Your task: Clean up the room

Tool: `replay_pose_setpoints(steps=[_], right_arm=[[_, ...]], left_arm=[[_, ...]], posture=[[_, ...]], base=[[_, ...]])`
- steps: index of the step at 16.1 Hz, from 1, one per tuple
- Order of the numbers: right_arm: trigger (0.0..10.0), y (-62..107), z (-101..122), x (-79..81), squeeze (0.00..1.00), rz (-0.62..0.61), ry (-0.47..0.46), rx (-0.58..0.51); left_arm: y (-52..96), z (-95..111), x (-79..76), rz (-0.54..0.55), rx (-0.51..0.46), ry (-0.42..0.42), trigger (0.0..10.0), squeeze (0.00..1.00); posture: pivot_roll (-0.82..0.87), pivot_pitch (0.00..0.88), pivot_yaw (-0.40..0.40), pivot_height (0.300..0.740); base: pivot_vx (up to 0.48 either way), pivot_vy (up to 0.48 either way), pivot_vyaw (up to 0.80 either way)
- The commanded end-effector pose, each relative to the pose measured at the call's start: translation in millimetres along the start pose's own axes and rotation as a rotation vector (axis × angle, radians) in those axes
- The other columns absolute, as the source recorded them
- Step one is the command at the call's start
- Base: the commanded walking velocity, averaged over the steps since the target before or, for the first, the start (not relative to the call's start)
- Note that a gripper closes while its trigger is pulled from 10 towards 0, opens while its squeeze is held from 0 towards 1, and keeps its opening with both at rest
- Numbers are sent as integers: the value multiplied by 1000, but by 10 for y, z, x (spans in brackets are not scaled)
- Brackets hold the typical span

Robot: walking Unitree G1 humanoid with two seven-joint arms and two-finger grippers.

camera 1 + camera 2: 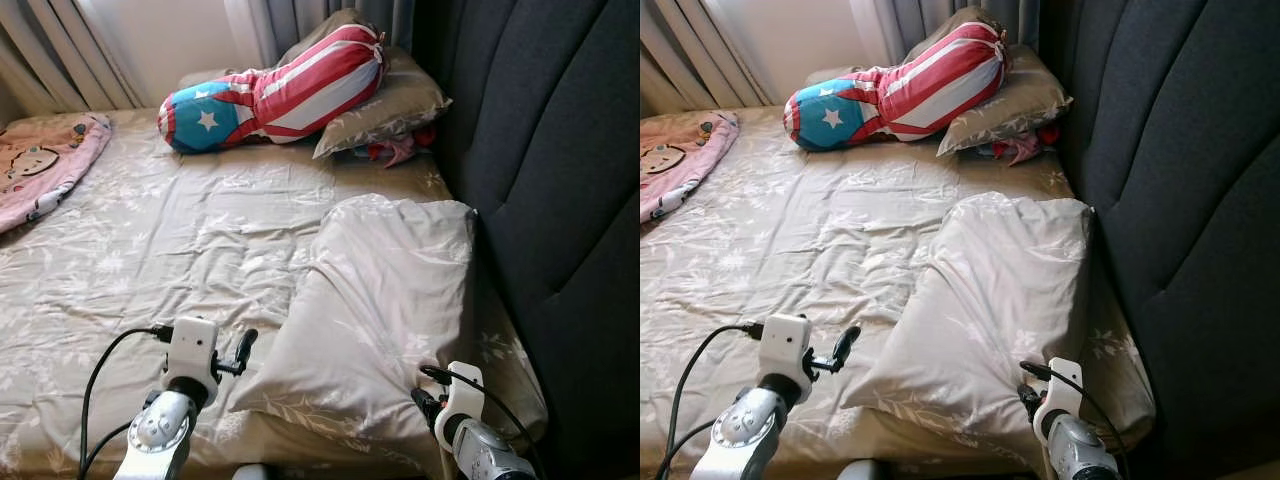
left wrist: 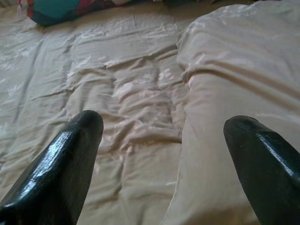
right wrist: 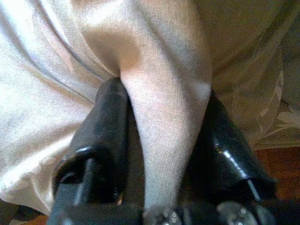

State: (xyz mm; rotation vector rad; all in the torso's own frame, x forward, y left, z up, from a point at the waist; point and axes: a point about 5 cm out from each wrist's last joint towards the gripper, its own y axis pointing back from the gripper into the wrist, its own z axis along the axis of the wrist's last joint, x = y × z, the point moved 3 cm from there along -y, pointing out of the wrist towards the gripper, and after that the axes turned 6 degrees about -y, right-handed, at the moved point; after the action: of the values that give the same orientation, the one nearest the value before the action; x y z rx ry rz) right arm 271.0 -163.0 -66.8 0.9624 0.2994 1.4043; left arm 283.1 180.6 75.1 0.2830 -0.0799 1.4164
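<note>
A beige floral pillow [image 1: 380, 300] lies on the bed near the dark headboard [image 1: 560, 180], its near end toward me. My right gripper [image 3: 164, 136] is open around a fold of that pillow's near corner; the cloth lies between its black fingers [image 3: 105, 126]. My left gripper [image 2: 164, 154] hovers open just left of the pillow's near left edge, above the wrinkled sheet [image 2: 122, 84]. It shows beside the pillow in the left eye view [image 1: 240, 355]. A second pillow [image 1: 385, 105] and a striped star bolster [image 1: 270, 95] lie at the far end.
A pink blanket [image 1: 45, 160] covers the bed's far left part. Curtains [image 1: 70, 50] hang behind the bed. The padded headboard runs along the whole right side. A pinkish-red cloth [image 1: 395, 148] is tucked under the far pillow. A strip of wooden floor [image 3: 276, 164] shows below the bed edge.
</note>
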Motion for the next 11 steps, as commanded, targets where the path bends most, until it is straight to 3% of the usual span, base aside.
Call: replay_pose_setpoints(steps=[1, 7, 10, 11], right_arm=[[0, -3, -278, 89, 0, 17, -8, 98], [0, 10, -218, -7, 0, -17, -10, 68], [0, 69, -70, -301, 0, -119, -26, 9], [0, 124, 35, -493, 0, -178, -4, -26]], left_arm=[[-18, -32, 10, 10, 10, 2, 10000, 0], [-122, -33, -14, 18, 0, 9, 10000, 0], [-179, -40, -16, 31, -5, 13, 10000, 0], [-213, -32, -31, 32, -10, 16, 10000, 0]], posture=[[23, 90, 69, 662], [-11, 51, 62, 662], [-37, 31, 56, 662], [-58, 19, 52, 662]], base=[[0, 0, 0], [0, 0, 0], [0, 0, 0], [0, 0, 0]])
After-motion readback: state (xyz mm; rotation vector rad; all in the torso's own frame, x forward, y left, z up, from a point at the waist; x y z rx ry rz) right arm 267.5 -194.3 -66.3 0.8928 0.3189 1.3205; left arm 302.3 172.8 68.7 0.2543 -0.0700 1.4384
